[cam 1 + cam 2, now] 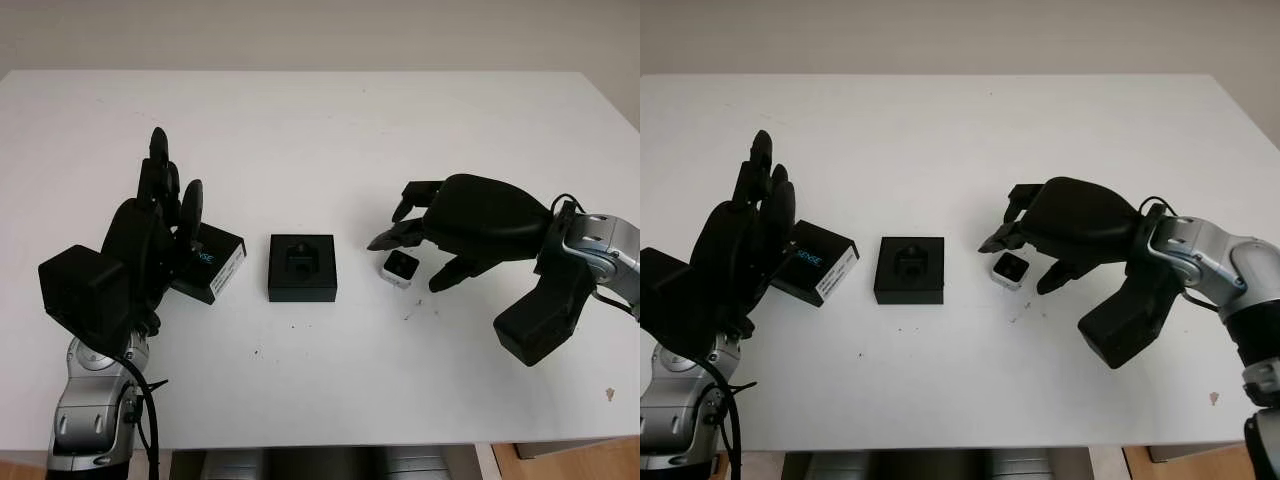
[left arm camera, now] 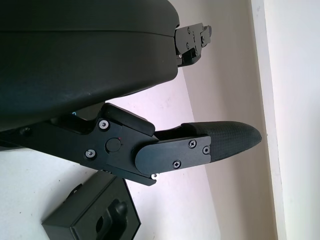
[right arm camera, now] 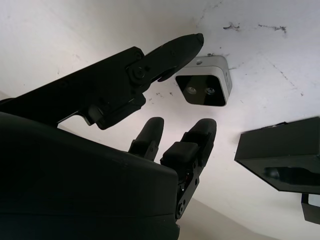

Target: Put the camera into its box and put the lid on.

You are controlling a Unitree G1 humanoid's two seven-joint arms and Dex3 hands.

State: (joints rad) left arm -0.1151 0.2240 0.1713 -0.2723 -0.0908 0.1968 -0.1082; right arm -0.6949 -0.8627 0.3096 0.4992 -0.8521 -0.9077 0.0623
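The camera (image 1: 400, 268) is a small cube with a white shell and a glossy black face carrying two tiny lenses, seen plainly in the right wrist view (image 3: 204, 89). It sits on the white table (image 1: 320, 140), just to the right of the box (image 1: 302, 267) and apart from it. The box is a low, square, matte black tray with a moulded recess in its middle, lying open near the table's centre. Its lid (image 1: 212, 262), a flat black slab with a white label strip along one edge, lies to the left of the box, partly behind the left hand (image 1: 160, 225). That hand is black and hard-shelled; it stands upright beside the lid with nothing in it, unclenched. The right hand (image 1: 435, 235), equally black and smooth, hovers over the camera from the right with nothing gripped, one fingertip (image 3: 187, 42) reaching just past the camera's white edge and the others (image 3: 197, 137) set on the far side of it. A few dark specks mark the tabletop.
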